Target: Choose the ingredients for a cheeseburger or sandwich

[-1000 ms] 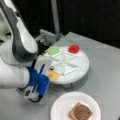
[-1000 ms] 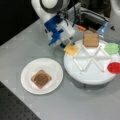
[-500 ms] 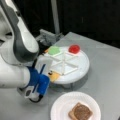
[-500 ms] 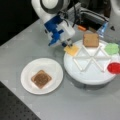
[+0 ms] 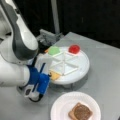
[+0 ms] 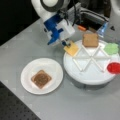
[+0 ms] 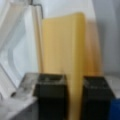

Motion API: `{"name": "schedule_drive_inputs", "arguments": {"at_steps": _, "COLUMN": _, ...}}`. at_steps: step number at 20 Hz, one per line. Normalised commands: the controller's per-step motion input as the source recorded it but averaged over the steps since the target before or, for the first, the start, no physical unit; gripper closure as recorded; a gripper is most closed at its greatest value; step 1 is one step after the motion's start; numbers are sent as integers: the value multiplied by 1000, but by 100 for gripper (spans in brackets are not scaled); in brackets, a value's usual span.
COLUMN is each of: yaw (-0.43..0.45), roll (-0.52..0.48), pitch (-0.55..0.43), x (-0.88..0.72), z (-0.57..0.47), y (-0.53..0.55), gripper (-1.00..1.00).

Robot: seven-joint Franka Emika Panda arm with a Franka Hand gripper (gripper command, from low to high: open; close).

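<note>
My tool is clenched on the yellow cheese square, pinching its near edge at the rim of the white divided tray. Lower left in a front view, the paper plate carries toast topped with the patty. Farther back, tray compartments hold toast, green leaf, red disc. The gripper has closed since half a second ago.

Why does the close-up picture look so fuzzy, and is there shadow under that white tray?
Wrist view: the cheese square between the gripper fingers fills the middle of the frame, soft-edged and out of focus. In a front view the round tray casts a dark shadow on the table; the background is black.
</note>
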Motion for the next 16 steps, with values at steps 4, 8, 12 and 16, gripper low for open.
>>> {"name": "schedule_drive_inputs", "arguments": {"at_steps": 4, "yaw": -78, "roll": -39, "pitch": -26, "x": 134, "z": -42, "y": -121, "gripper": 100}}
{"name": "schedule_drive_inputs", "arguments": {"at_steps": 8, "yaw": -17, "roll": -45, "pitch": 40, "x": 267, "z": 17, "y": -238, "gripper": 100}}
{"name": "schedule_drive_inputs", "arguments": {"at_steps": 12, "yaw": 52, "roll": -54, "pitch": 96, "x": 399, "z": 47, "y": -325, "gripper": 100}}
{"name": "schedule_drive_inputs", "arguments": {"at_steps": 16, "yaw": 127, "roll": -51, "pitch": 145, "x": 524, "z": 90, "y": -352, "gripper": 100}}
